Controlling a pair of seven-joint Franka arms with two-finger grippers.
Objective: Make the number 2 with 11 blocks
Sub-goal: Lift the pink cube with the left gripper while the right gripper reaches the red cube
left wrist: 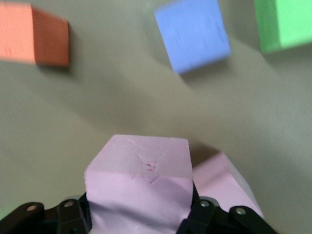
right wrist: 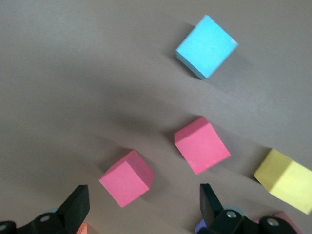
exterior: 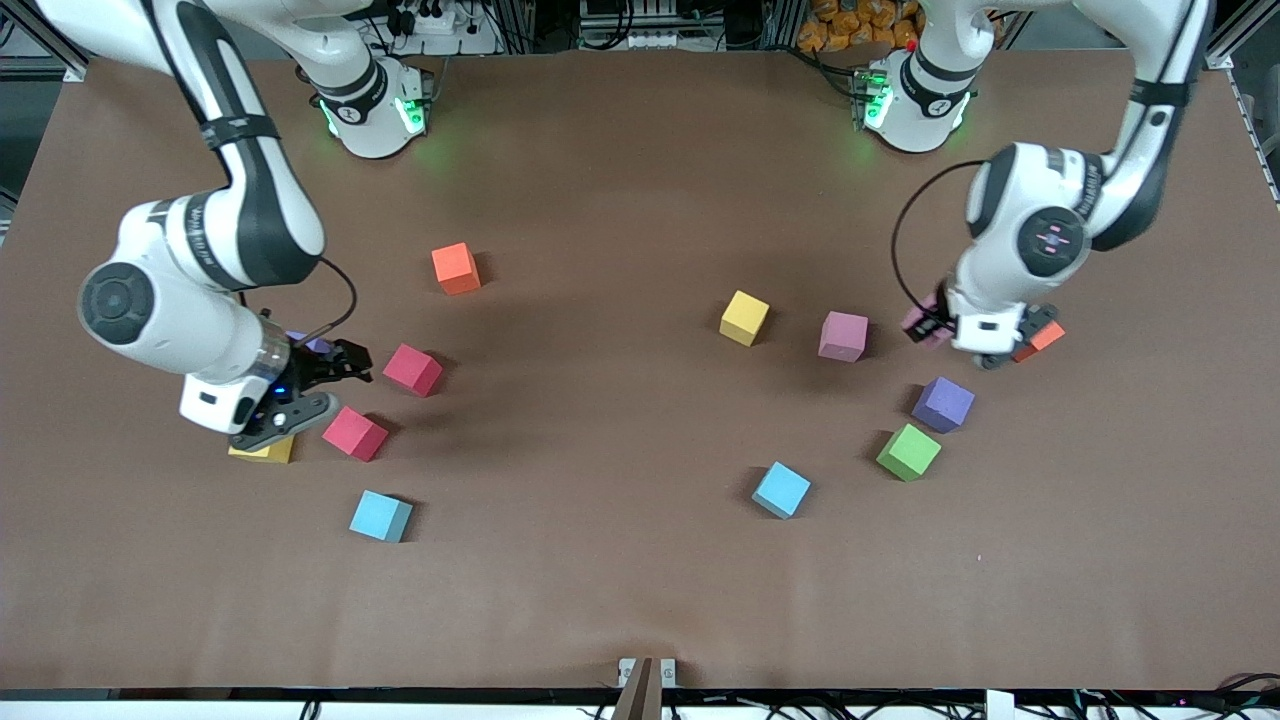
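My left gripper [exterior: 940,330] [left wrist: 139,214] is shut on a pink block [exterior: 921,326] [left wrist: 139,185] near the left arm's end of the table. A second pink block [exterior: 843,335] [left wrist: 225,181] lies beside it. Purple [exterior: 943,404] [left wrist: 192,34], green [exterior: 908,452] [left wrist: 285,24], light blue [exterior: 781,489] and yellow [exterior: 744,318] blocks lie around. My right gripper [exterior: 325,388] [right wrist: 144,197] hangs open by two red blocks [exterior: 355,433] [right wrist: 126,178], [exterior: 412,370] [right wrist: 201,145]. Light blue [exterior: 381,516] [right wrist: 207,46], yellow [exterior: 262,450] [right wrist: 282,180] and a half-hidden purple block [exterior: 312,343] are close.
One orange cube [exterior: 1040,338] [left wrist: 34,34] sits right beside the left hand, partly under it. Another orange cube [exterior: 456,268] lies farther from the front camera than the red blocks. Brown cloth covers the table [exterior: 620,560].
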